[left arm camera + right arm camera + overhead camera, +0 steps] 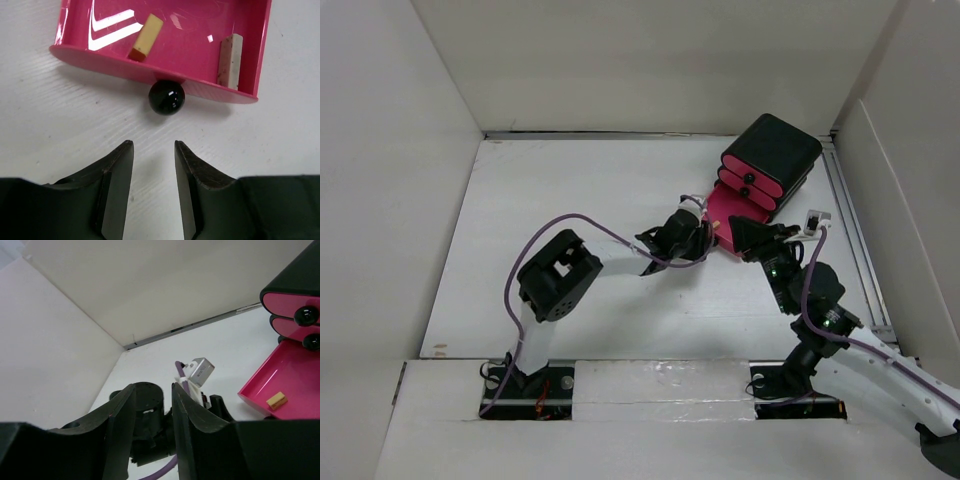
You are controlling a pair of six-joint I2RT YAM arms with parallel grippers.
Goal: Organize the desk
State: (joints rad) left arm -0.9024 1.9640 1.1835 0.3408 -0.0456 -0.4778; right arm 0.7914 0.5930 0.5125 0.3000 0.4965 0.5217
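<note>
My left end effector (154, 167) hangs low over the white desk surface (570, 200), its fingers (122, 170) spread with nothing between them. A black knob (166, 97) sits at 12 o'clock from the tips, clear of both. The knob fronts a pink drawer (100, 54) pulled out onto the surface. Inside it, a yellow block (146, 36) lies at 11 o'clock from the knob and a pale, speckled bar (229, 61) rests against the side wall at 2 o'clock.

From above, the surface fills the middle of the scene, and a small black box (778, 145) stands toward its 1 o'clock corner. Its two upper drawers are pushed in. The open drawer reaches out of the box toward 7 o'clock.

My right end effector (745, 238) sits at 3 o'clock from the left one, beside the open drawer. Its fingers (125, 405) stand slightly parted, pinching nothing.
</note>
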